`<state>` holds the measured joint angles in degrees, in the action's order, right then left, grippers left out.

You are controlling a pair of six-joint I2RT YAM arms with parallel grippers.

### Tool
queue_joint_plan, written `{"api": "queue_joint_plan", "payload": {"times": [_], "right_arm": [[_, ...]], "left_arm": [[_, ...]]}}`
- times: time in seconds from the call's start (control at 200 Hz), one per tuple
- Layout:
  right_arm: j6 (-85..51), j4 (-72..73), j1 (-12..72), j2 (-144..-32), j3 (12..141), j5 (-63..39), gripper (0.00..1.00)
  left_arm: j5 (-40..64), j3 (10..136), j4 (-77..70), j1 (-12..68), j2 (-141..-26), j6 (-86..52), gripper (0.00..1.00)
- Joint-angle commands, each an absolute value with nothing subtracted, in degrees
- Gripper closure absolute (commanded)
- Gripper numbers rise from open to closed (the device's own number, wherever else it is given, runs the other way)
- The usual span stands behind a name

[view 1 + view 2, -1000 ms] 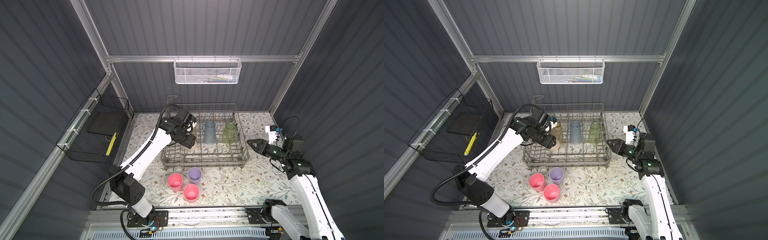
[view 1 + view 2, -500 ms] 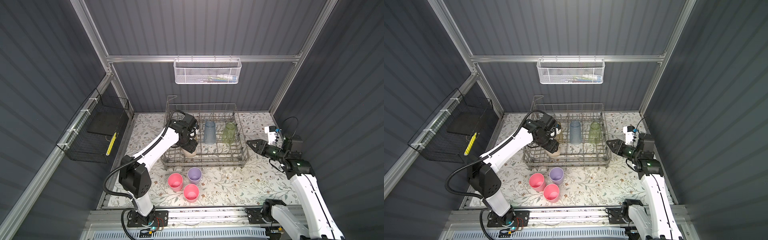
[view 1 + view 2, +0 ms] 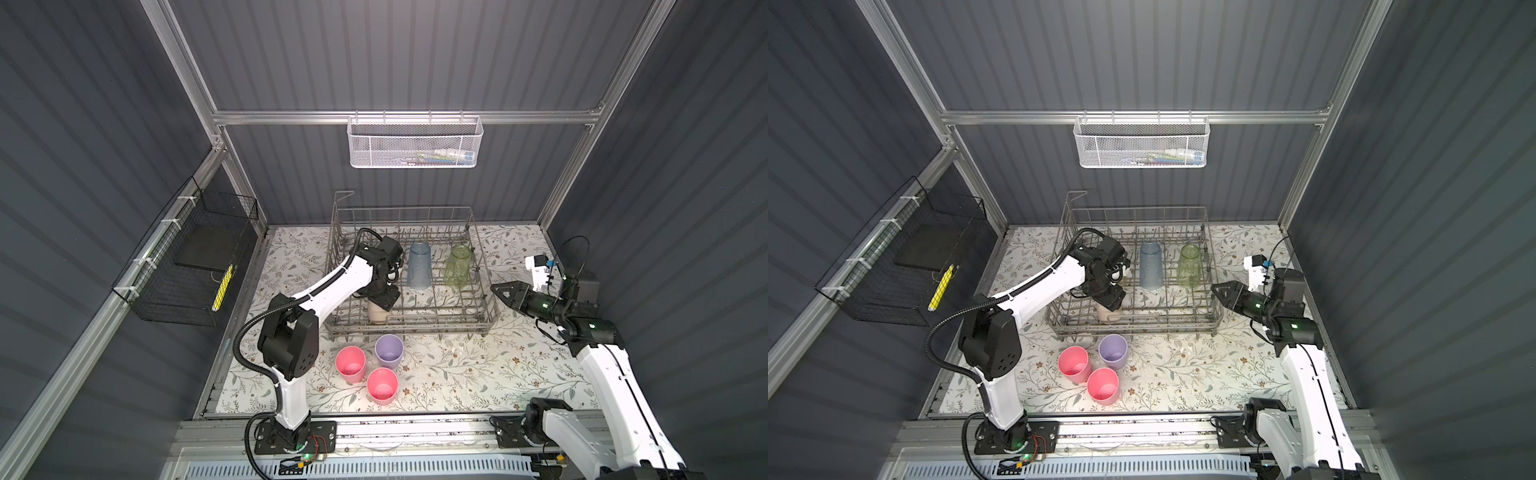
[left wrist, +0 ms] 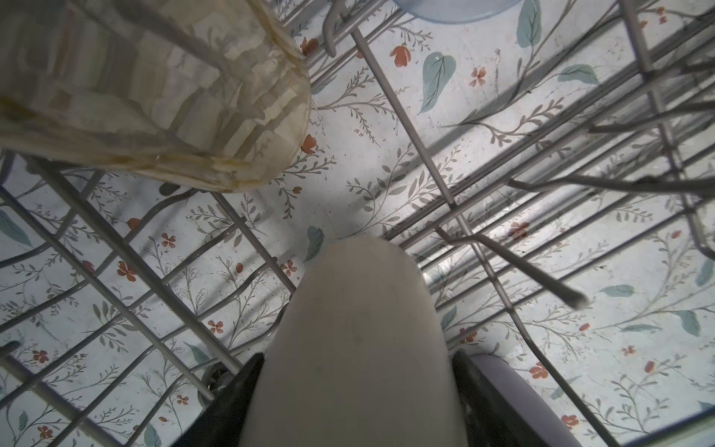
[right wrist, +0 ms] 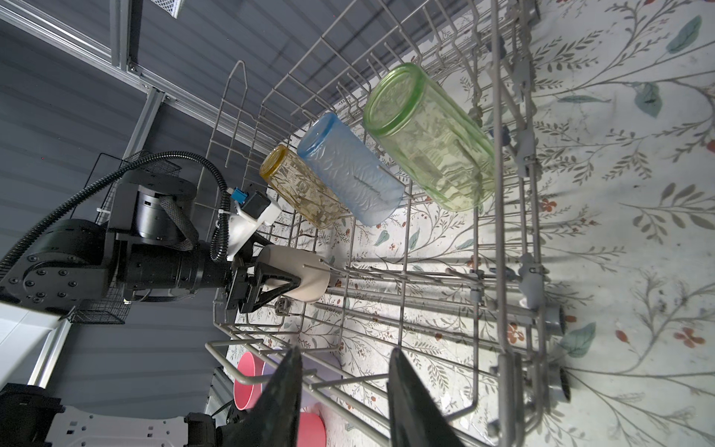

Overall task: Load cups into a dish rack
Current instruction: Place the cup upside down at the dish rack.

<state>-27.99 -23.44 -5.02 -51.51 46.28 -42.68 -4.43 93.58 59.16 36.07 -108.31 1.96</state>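
Note:
The grey wire dish rack (image 3: pixel 415 329) (image 3: pixel 1133 329) stands at the back of the floral mat. My left gripper (image 3: pixel 384 297) (image 4: pixel 358 358) is shut on the beige cup (image 3: pixel 377 315) (image 4: pixel 360 329) (image 5: pixel 305 278), held mouth-down low in the rack's front-left corner among the tines. Blue (image 3: pixel 419 266) (image 5: pixel 348 170), green (image 3: pixel 458 264) (image 5: pixel 429 135) and amber (image 4: pixel 154 96) (image 5: pixel 301 189) cups stand inverted in the back row. Two pink cups (image 3: pixel 351 363) (image 3: pixel 382 385) and a lilac cup (image 3: pixel 389 351) stand upright in front of the rack. My right gripper (image 3: pixel 496 289) (image 5: pixel 344 352) hovers open and holds nothing, just outside the rack's right end.
A white mesh basket (image 3: pixel 415 145) hangs on the back wall and a black wire basket (image 3: pixel 187 266) on the left wall. Upright tines (image 5: pixel 425 278) fill the rack's front rows. The arms' base rail (image 3: pixel 395 432) runs along the front edge.
My left arm has carried the beige cup from the rack's back-left toward its front-left and lowered it among the tines. The right arm has barely moved.

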Motion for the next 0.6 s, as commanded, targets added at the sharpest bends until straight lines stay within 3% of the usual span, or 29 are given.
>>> {"api": "queue_joint_plan", "payload": {"times": [0.0, 0.385, 0.595], "right_arm": [[-27.04, -22.6, -5.27, -51.39, 46.01, -43.44, 0.61], [-27.31, -22.59, -5.27, -51.42, 46.05, -43.61, 0.61], [-27.43, -22.59, -5.27, -51.33, 46.41, -43.69, 0.6]], "left_arm": [[-5.04, 92.88, 61.53, 36.35, -110.08, 1.76, 0.4], [-5.14, 94.67, 62.06, 36.73, -107.83, 1.1, 0.05], [-3.78, 97.0, 61.33, 36.82, -104.22, 0.96, 0.0]]}}
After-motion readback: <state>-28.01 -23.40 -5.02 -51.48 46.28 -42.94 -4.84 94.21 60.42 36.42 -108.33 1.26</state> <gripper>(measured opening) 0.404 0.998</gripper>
